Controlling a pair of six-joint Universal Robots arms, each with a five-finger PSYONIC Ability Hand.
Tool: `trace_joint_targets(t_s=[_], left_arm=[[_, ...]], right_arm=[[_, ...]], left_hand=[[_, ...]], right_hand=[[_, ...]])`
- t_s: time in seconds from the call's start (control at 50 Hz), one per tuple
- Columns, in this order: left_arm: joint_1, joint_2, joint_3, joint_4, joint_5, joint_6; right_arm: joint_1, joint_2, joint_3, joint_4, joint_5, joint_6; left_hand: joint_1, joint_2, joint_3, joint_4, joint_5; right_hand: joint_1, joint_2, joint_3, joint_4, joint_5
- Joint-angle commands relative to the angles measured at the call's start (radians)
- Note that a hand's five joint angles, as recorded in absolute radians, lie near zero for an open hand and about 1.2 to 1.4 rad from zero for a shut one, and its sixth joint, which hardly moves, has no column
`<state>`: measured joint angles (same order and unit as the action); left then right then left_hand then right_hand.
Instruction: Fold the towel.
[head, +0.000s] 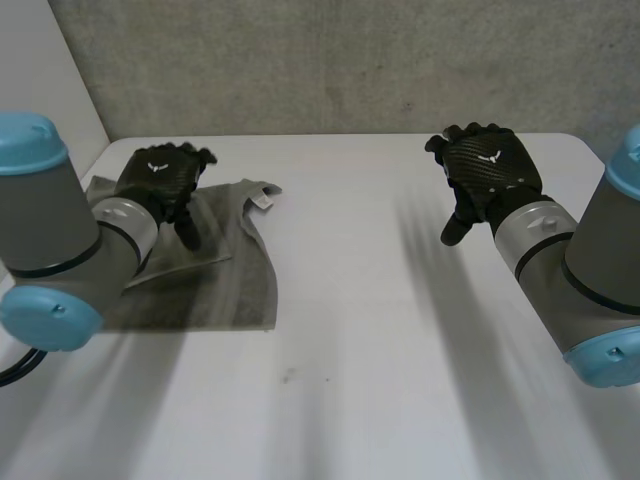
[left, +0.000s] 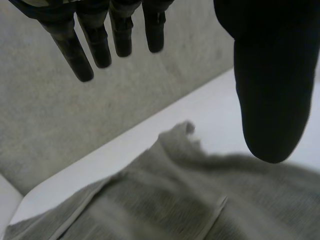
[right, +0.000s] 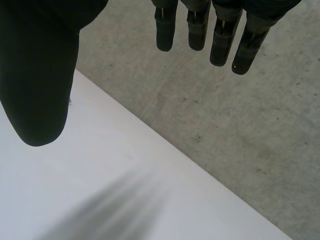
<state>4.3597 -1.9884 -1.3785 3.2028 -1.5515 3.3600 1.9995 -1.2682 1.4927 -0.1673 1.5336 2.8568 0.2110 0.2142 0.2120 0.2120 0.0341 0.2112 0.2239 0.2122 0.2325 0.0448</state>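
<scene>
From here the towel (head: 225, 265) lies on the left part of the table (head: 400, 350), grey and rumpled, one layer doubled over another, its far right corner turned up a little. The left hand (head: 160, 178) hangs over the towel's far edge, fingers (left: 100, 47) straight and set apart from the thumb (left: 270, 100), nothing between them. The right hand (head: 490, 165) is well apart from the towel, over bare table on the right near the far edge, likewise spread and holding nothing. Behind the table stands a grey wall (head: 350, 60)
</scene>
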Motion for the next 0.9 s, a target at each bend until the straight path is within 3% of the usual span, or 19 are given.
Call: trace_joint_targets(t_s=[0.02,0.22,0.38,0.7,0.74,0.76,0.78,0.8,0.82,0.9], left_arm=[[0.086,-0.173,0.056,0.098,-0.007,0.076],[0.173,-0.335,0.165,0.060,-0.012,0.142],[0.192,-0.363,0.188,-0.030,-0.016,0.234],[0.224,-0.408,0.208,-0.029,-0.073,0.337],[0.228,-0.409,0.208,-0.031,-0.075,0.346],[0.230,-0.408,0.208,-0.029,-0.078,0.351],[0.231,-0.405,0.208,-0.027,-0.085,0.349],[0.231,-0.405,0.208,-0.027,-0.085,0.349],[0.231,-0.394,0.208,-0.024,-0.103,0.348],[0.221,-0.292,0.194,-0.024,-0.179,0.331]], right_arm=[[0.005,0.016,0.000,0.000,-0.006,0.000],[0.005,0.026,0.000,0.000,-0.006,-0.002],[0.005,0.032,0.001,0.000,-0.006,-0.002],[0.005,0.030,0.006,0.000,-0.006,-0.002],[0.007,0.030,0.006,0.000,-0.006,-0.002],[0.007,0.030,0.006,0.000,-0.006,-0.002],[0.007,0.032,0.006,0.000,-0.006,-0.002],[0.007,0.032,0.006,0.000,-0.006,-0.002],[0.007,0.032,0.006,0.000,-0.006,-0.002],[0.012,0.035,0.003,-0.001,-0.006,-0.004]], left_hand=[[0.229,0.225,0.228,0.228,0.231],[0.226,0.222,0.225,0.225,0.228],[0.187,0.184,0.186,0.186,0.190],[0.231,0.228,0.231,0.231,0.234],[0.299,0.296,0.298,0.298,0.301],[0.502,0.499,0.502,0.502,0.505],[0.850,0.847,0.849,0.849,0.853],[0.854,0.851,0.853,0.853,0.856],[1.182,1.179,1.181,1.181,1.184],[1.185,1.182,1.184,1.184,1.188]], right_hand=[[-0.037,-0.049,-0.038,-0.058,-0.045],[-0.037,-0.049,-0.038,-0.058,-0.045],[-0.037,-0.049,-0.038,-0.058,-0.045],[-0.037,-0.049,-0.038,-0.058,-0.045],[-0.037,-0.049,-0.038,-0.058,-0.045],[-0.037,-0.049,-0.038,-0.058,-0.045],[-0.037,-0.049,-0.038,-0.058,-0.045],[-0.037,-0.049,-0.038,-0.058,-0.045],[-0.037,-0.049,-0.038,-0.058,-0.045],[-0.037,-0.049,-0.038,-0.058,-0.045]])
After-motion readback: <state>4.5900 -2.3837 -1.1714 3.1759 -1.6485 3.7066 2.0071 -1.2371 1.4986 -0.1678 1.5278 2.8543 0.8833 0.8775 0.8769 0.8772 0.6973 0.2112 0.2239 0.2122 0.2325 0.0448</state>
